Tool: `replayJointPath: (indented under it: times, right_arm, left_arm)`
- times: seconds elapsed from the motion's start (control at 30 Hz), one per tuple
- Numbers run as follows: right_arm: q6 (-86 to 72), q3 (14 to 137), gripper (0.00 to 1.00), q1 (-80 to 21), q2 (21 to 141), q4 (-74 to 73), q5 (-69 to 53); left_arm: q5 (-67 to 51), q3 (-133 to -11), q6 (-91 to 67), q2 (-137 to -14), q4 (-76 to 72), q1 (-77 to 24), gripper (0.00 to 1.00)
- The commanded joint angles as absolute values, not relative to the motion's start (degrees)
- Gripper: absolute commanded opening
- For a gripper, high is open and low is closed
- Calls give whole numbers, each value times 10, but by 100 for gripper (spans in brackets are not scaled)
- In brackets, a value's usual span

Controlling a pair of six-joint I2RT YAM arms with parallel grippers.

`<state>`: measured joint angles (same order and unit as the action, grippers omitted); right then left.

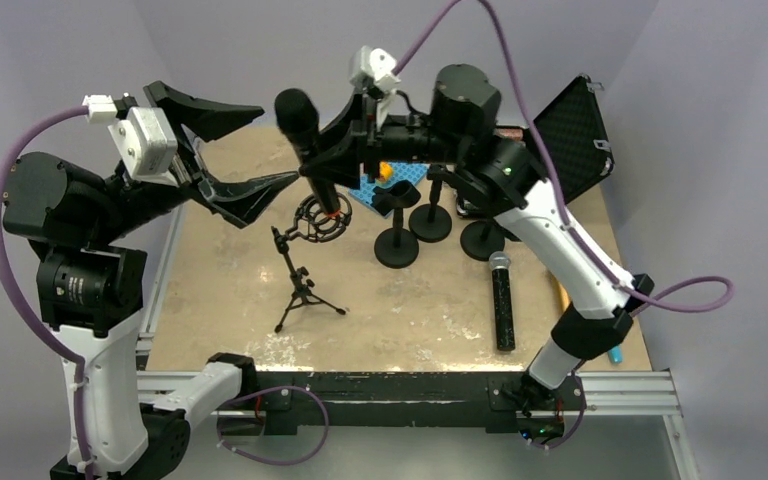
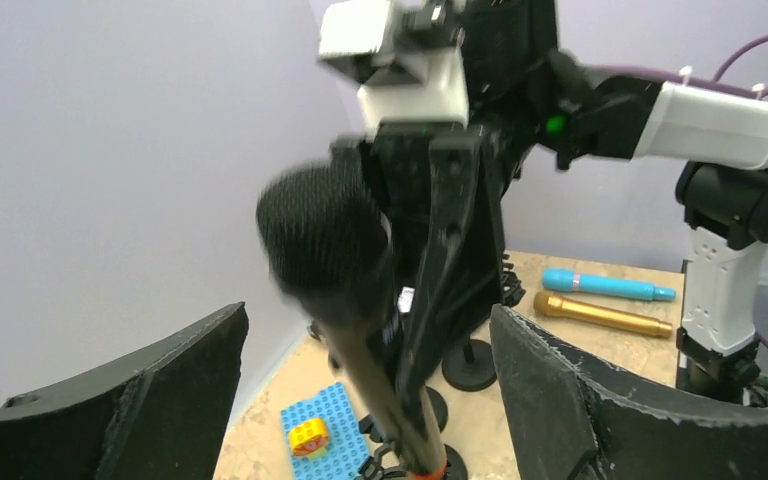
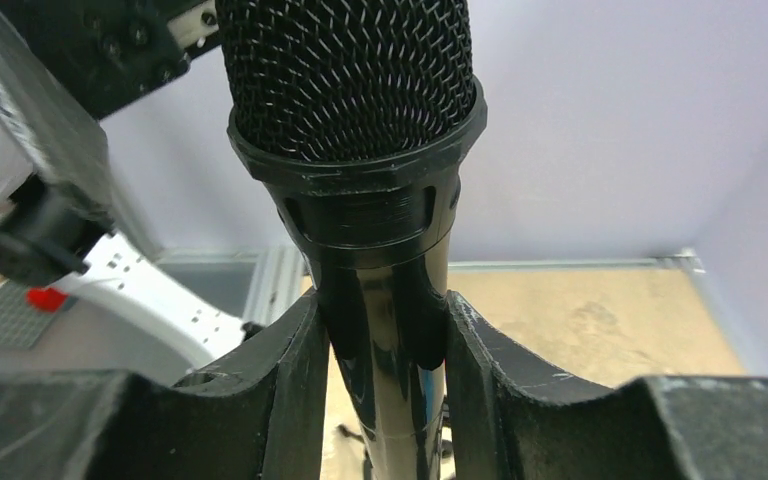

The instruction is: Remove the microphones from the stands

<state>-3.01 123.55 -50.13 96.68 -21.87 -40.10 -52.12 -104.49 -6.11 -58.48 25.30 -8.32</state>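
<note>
Microphone (image 1: 305,140) is held tilted left of centre, its lower end above the ring of the stand (image 1: 300,285). My right gripper (image 3: 385,340) is clamped below its head; my left gripper (image 1: 278,143) is spread apart, empty. Pulling out is already done: the microphone is clear of the ring.

Left of centre on the table (image 1: 215,285): tripod stand (image 1: 303,285) with its ring empty, microphone (image 1: 303,135) in the air above it, right gripper (image 3: 385,380) around the shaft, left gripper (image 1: 272,145) just left. To the right, three round-base stands (image 1: 397,245); nearer, a second microphone (image 1: 502,300) lying flat.
</note>
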Motion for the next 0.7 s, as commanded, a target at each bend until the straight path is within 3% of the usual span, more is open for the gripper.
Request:
replayJointPath:
  times: [0.0,0.17,0.3,0.53,0.67]
  right_arm:
    - [-9,1288,0,-478,869,-225,-271]
    - [23,1162,0,-375,734,-290,-144]
    - [-36,1067,0,-181,649,-353,-78]
    - [-34,944,0,177,619,-496,-126]
    - [43,832,0,259,628,-562,-147]
  left_arm:
    - [-505,-1057,-23,-581,252,-83,95]
    - [-554,-982,17,-582,252,-83,92]
    - [-528,-940,5,-584,207,-84,90]
    - [-497,-927,-22,-599,171,-82,89]
    - [-493,-928,-8,-600,183,-78,89]
